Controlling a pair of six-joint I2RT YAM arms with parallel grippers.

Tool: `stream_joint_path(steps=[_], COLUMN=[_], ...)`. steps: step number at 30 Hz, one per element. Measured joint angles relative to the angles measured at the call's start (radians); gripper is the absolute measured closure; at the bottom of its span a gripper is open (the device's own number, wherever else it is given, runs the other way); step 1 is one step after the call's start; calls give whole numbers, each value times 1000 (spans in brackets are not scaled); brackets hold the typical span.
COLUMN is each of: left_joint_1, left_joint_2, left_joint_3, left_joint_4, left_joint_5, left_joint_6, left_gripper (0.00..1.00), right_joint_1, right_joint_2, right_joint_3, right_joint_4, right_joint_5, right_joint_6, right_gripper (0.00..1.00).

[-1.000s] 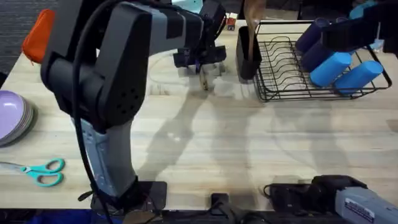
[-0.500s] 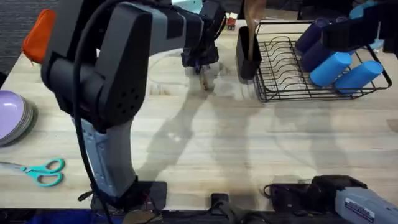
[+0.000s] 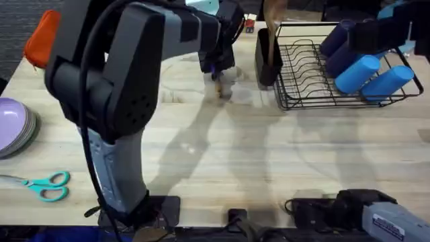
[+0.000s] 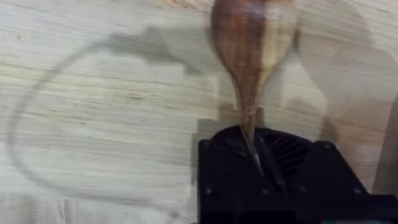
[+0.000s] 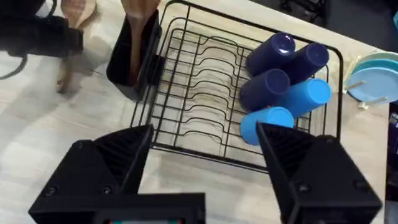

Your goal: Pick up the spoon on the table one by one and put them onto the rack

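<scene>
Already one spoon (image 3: 272,17) standing in rack (image 3: 349,101) caddy. Left gripper (image 4: 258,152) clamping second spoon (image 4: 252,43) by handle, resting on table (image 3: 269,168) at rack's 9 o'clock. Right gripper (image 5: 202,155) idling wide, holding nothing.

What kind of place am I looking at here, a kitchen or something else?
Likely a robot test bench staged as a kitchen: a dish rack with blue cups, purple plates, and a wooden spoon in the left gripper.
</scene>
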Motion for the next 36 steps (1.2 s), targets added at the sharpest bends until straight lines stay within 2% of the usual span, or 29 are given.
stream_joint_path(steps=[3, 23, 36], left_joint_1=[-3, -3, -4], left_joint_2=[0, -6, -224], left_joint_3=[0, 0, 0], left_joint_4=[1, 0, 23], left_joint_5=[-2, -3, -5], left_joint_6=[0, 5, 43], left_gripper=[948, 959, 959], right_joint_1=[0, 0, 0], right_joint_2=[0, 0, 0], right_joint_3=[0, 0, 0], right_joint_4=[0, 0, 0], right_joint_5=[0, 0, 0], right_joint_6=[0, 0, -4], right_gripper=[5, 5, 5])
